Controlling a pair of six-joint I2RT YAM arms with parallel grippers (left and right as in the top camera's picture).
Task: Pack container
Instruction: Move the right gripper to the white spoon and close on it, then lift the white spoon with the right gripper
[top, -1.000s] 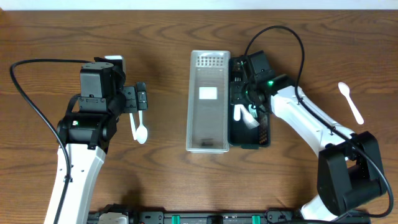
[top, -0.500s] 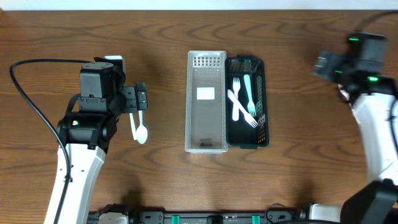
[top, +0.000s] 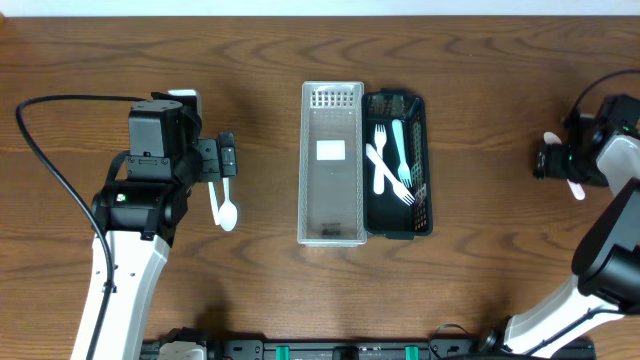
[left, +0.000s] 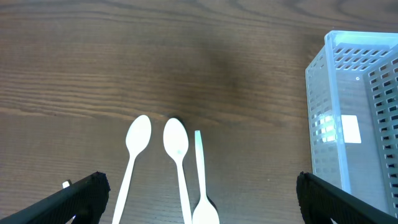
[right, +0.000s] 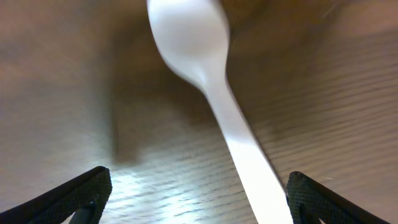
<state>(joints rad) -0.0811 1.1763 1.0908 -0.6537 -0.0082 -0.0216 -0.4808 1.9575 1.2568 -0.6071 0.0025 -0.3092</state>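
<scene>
Both grippers stand spread wide and hold nothing. The right gripper (right: 199, 176) hangs low over a white spoon (right: 210, 68) lying flat on the wooden table (right: 56, 93). The spoon's handle runs between the two finger tips, and I cannot tell whether they touch it. In the overhead view this spoon lies near the table's right edge, well apart from the baskets.

The left gripper (left: 202, 182) hovers over three spoons (left: 176, 142) lying side by side on the left half of the table. Two are white with their bowls pointing away from the wrist. The third has a pale handle and lies the other way round.

At the table's middle a clear basket (top: 332, 215) stands touching a black basket (top: 422, 205) on its right. The black one holds white and pale-blue forks (top: 398, 150). The clear one carries a white sticker (top: 333, 151), and any writing on it is too small to read.
</scene>
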